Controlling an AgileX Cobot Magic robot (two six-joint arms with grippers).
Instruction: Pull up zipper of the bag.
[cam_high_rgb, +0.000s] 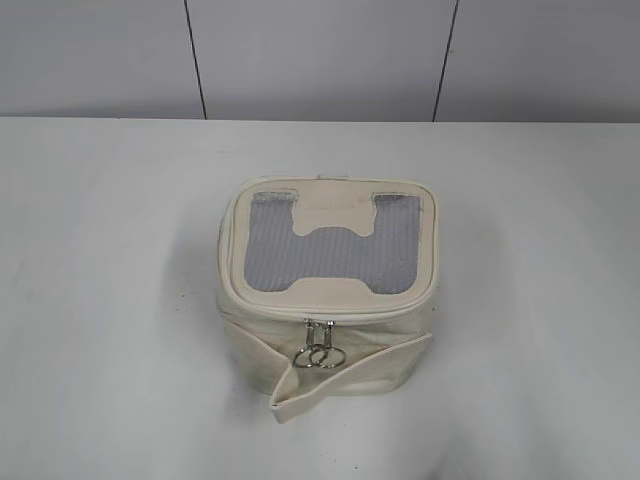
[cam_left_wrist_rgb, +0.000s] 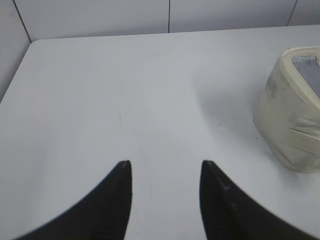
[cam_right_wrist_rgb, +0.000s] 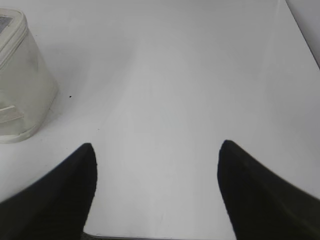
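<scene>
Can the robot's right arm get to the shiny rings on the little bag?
Probably yes. The right gripper is open over bare table, and nothing lies between it and the bag; the rings hang uncovered on its front.

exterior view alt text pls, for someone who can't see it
A small boxy cream bag sits alone near the middle of a white table, its flat lid showing an H-shaped grey mesh panel with cream around it. Two silver zipper pulls with rings hang together at the front lid edge, above a loose strap. No gripper is visible here.
</scene>
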